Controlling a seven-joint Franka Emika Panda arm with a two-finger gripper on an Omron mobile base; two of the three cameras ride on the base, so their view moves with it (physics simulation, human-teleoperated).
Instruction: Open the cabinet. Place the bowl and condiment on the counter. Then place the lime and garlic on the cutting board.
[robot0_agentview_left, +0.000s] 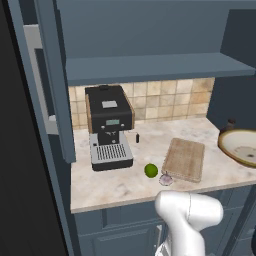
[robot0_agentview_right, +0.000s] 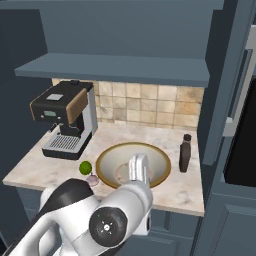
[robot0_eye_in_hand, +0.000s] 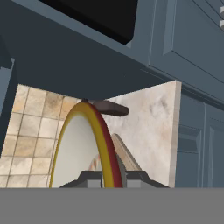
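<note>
Right base view has the bowl (robot0_agentview_right: 133, 165) low over the worktop (robot0_agentview_right: 192, 192), level, beside the bottle (robot0_agentview_right: 185, 153), which stands upright on the stone toward the rear. That fits the task's order: the cabinet (robot0_agentview_right: 115, 30) above stands open with its shelf (robot0_agentview_right: 112, 69) bare, so both things are down from it, and the bowl looks to be at the point of being set down. Whether its base is already touching the stone I cannot tell from here.

The gripper (robot0_agentview_right: 138, 169) reaches in over the bowl's near edge. In the hand view its two tips are pinched on the rim (robot0_eye_in_hand: 107, 148), one inside and one outside, nearly closed, so it is gripping the bowl by its thin wall. A rim pinch suits a wide shallow dish that the jaws could not span.

In the left base view the lime (robot0_agentview_left: 151, 170) and garlic (robot0_agentview_left: 165, 178) lie on the worktop just off the near left corner of the board (robot0_agentview_left: 184, 159), the garlic almost touching it. Neither is on the board yet; that step remains. A coffee machine (robot0_agentview_left: 109, 127) sits well to the left, clear of all this.
</note>
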